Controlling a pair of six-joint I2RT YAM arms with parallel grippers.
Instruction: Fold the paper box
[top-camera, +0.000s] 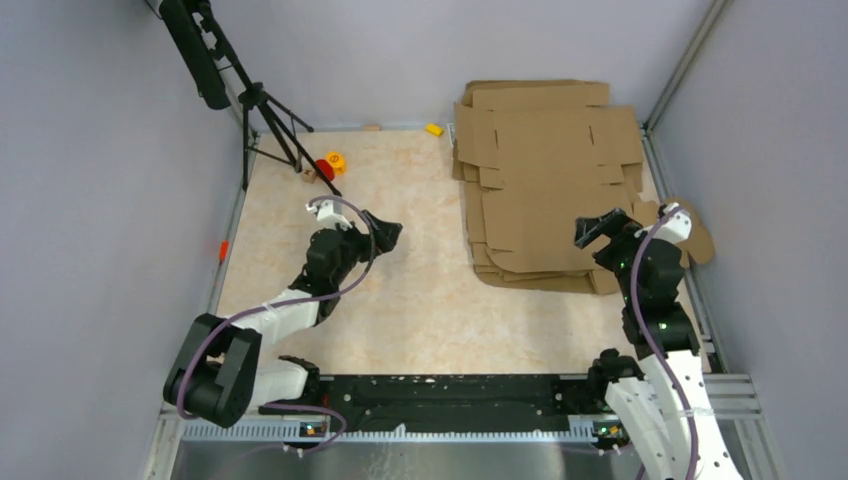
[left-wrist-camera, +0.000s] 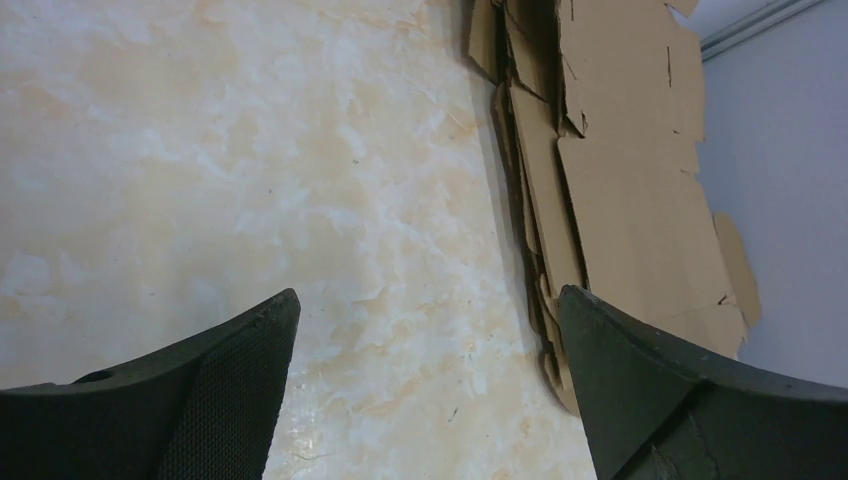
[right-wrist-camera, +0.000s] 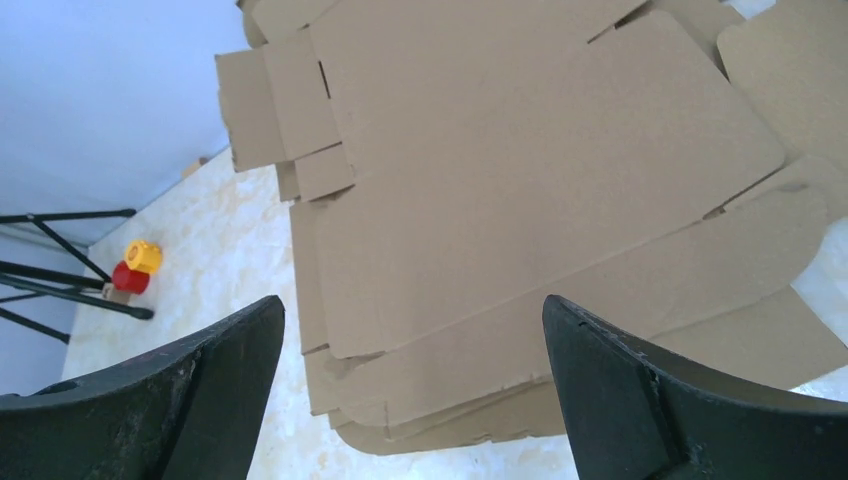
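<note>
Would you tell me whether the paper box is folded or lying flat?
Flat: the paper box lies spread atop the cardboard stack, flaps unraised.

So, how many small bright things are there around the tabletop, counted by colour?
Yellow pieces: 2
Red piece: 1
Orange tab at the left edge: 1
Total: 4

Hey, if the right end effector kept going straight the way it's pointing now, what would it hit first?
Most likely not the top cardboard blank of the stack: the right end effector, open, points nearly level, out across the stack toward the left. What it would hit beyond that, I can't tell.
</note>
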